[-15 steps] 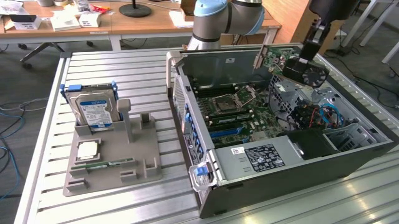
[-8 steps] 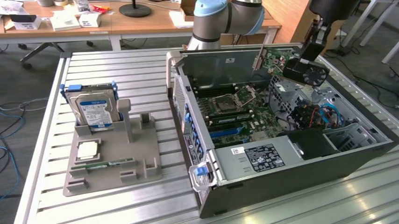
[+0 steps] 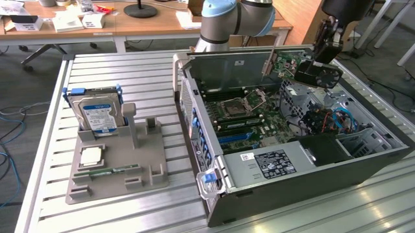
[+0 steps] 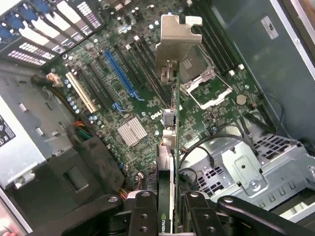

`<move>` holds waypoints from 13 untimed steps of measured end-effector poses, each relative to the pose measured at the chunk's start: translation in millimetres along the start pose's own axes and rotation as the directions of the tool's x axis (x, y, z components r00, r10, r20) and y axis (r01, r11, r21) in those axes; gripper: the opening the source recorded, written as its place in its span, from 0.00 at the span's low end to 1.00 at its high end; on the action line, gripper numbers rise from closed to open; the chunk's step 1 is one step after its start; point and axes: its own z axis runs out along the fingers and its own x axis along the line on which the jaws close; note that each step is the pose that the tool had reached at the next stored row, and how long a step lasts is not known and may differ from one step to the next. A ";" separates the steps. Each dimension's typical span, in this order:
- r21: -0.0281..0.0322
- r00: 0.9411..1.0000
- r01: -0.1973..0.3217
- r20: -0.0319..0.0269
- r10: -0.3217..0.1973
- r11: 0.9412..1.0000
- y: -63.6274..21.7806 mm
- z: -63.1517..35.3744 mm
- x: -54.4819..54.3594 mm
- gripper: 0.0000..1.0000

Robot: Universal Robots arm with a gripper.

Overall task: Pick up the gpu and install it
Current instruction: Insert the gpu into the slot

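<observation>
Currently, exterior view:
- One robot arm with one gripper, clamped on one gpu.
- The card hangs in the air over the one o'clock corner of one open computer case, above one motherboard.
- At nine o'clock from the case, as this view shows it, one grey holder sits on the slatted tabletop.
- The holder carries one hard drive upright at its twelve o'clock end, one processor chip lying flat, and one green memory stick standing on its long edge just beside the chip.

Wrist view:
- One gripper, its two fingers closed on the gpu, which is seen edge-on.
- One silvery bracket at the card's far end.
- Beneath the card is the motherboard, with one blue slot, one cream slot, one silver heatsink and one processor socket.
</observation>
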 end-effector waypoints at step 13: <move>0.004 0.986 0.164 -0.002 -0.164 0.986 0.1 0.3 -0.2 0.26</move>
